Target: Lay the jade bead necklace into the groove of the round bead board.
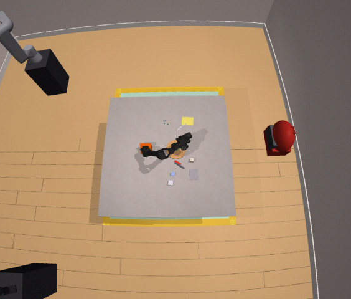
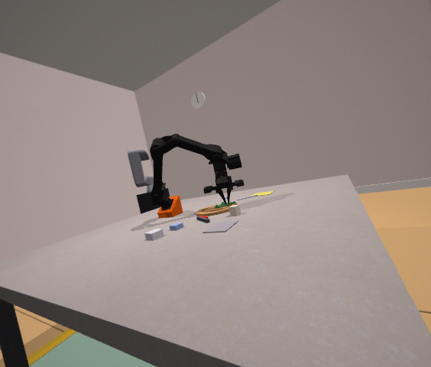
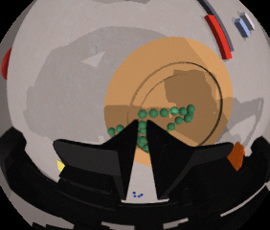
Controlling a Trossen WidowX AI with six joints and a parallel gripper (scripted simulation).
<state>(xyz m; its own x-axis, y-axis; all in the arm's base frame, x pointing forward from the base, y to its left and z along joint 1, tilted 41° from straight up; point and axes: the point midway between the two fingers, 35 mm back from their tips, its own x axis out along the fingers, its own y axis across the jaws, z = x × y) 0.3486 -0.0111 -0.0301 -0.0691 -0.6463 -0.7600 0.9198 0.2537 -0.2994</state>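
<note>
The round bead board is light wood with a thin circular groove. The jade bead necklace is a string of green beads, bunched across the board's side near my gripper. In the wrist view a narrow loop of it reaches across the inside of the groove ring, and some beads lie by the board's rim at the left. My gripper points down low over the board and is shut on the necklace. The fingers hide some of the beads.
A red and dark bar and a cream block lie close to the board. A blue block, a white block and a grey square lie farther off. A yellow sheet lies on the opposite side.
</note>
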